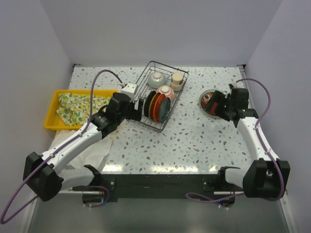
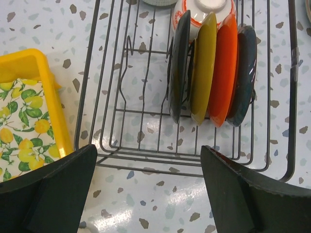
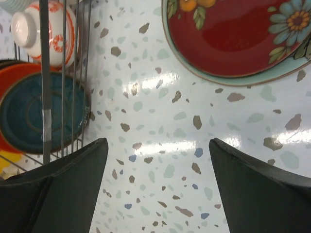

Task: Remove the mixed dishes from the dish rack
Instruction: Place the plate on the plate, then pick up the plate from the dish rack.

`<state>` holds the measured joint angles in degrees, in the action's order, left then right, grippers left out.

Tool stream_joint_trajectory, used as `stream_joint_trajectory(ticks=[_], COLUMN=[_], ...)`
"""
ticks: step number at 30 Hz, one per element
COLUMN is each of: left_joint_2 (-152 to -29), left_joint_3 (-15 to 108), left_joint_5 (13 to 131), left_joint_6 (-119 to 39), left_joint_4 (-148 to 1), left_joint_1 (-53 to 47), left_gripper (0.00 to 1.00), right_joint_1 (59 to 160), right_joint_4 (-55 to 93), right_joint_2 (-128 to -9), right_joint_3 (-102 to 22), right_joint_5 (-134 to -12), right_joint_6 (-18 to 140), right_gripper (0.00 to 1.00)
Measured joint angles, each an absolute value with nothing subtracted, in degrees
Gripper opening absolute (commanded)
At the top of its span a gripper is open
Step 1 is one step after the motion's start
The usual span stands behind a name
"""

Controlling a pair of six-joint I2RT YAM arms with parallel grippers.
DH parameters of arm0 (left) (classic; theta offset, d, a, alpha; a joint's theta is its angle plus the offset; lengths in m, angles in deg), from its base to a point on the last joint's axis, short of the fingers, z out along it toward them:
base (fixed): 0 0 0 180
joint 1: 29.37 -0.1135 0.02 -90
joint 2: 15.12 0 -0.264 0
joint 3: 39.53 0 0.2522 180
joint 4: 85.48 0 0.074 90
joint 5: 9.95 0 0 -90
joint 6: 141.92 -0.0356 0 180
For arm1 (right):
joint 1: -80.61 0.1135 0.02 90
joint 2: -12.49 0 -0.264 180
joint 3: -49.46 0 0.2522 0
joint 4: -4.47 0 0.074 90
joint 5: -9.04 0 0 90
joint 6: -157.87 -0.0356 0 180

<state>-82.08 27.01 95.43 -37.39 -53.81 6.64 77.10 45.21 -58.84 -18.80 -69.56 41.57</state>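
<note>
dish rack (image 2: 293, 97): dark metal wire
plates (image 2: 224, 73): glossy glaze
tray (image 2: 52, 102): smooth yellow plastic
desk (image 3: 160, 145): shiny speckled surface

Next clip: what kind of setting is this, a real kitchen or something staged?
Probably a staged robot test cell, not a kitchen: a speckled tabletop boxed in by bare white walls, with a wire dish rack of plates and a yellow tray set out.

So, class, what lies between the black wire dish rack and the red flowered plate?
Nothing: between rack and plate only bare speckled tabletop, clearest in the right wrist view.
</note>
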Motion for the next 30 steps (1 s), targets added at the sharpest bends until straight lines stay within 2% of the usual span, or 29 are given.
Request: stream_joint_trajectory(ticks=[5, 11, 17, 18, 19, 30], left_joint_2=[-86.9, -95.1, -102.5, -103.3, -104.1, -110.4], left_joint_3=[31.7, 37.6, 42.8, 43.3, 43.9, 47.0], left_joint_5=[95.5, 96.8, 99.1, 99.4, 99.8, 102.6], left_joint_6=[-37.3, -37.3, -38.1, -38.2, -38.2, -39.1], left_joint_4=[-54.1, -54.8, -54.8, -54.8, -54.8, -54.9], left_joint_1=[6.7, 6.8, 7.4, 7.5, 7.5, 8.7], left_gripper=[0.88, 0.80, 0.59, 0.53, 0.51, 0.47], right_joint_1=[80.8, 82.1, 82.1, 82.1, 82.1, 82.1], right_joint_4=[45.3, 45.3, 45.6, 45.7, 45.7, 45.7], right_joint_2=[-50.0, -45.5, -42.5, -42.2, -42.0, -41.3], right_joint_3=[-12.2, -7.0, -4.1, -3.9, -3.8, -2.2], right_joint_5=[-69.5, -68.6, -67.5, -67.4, -67.2, -65.8], right_joint_6=[41.3, 40.9, 40.9, 40.9, 40.9, 41.5], right_gripper=[0.90, 0.90, 0.90, 0.90, 0.90, 0.90])
